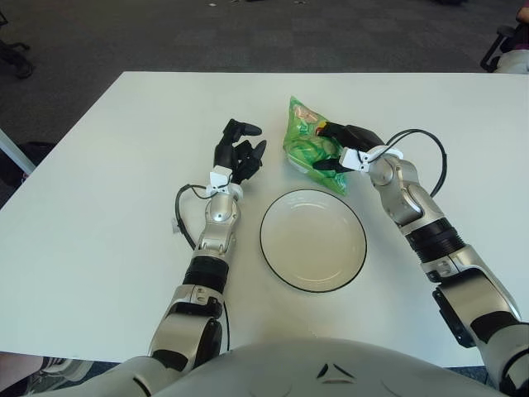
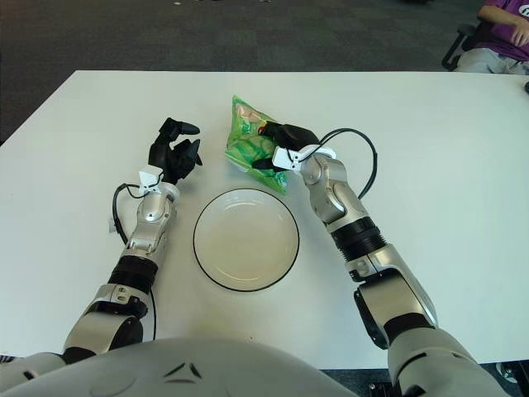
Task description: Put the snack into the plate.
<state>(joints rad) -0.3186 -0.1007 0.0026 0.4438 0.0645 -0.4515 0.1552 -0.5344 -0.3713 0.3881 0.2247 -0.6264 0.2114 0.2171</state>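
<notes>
White table (image 1: 99, 215), empty plate (image 1: 313, 239) centre, right hand (image 1: 345, 149) closing on green snack bag (image 1: 307, 142), left hand (image 1: 239, 153) loosely open beside.

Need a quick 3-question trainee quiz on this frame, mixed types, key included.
1. True or false: the snack bag already lies in the plate.
2. Which robot hand is closing on the bag? A) left robot hand B) right robot hand
3. Fill in: the plate sits ____ the two arms.

Key: 1 false, the bag is beyond the plate's far rim, not yet gripped. 2 B; the left shows left of the bag, holding nothing. 3 between.
</notes>
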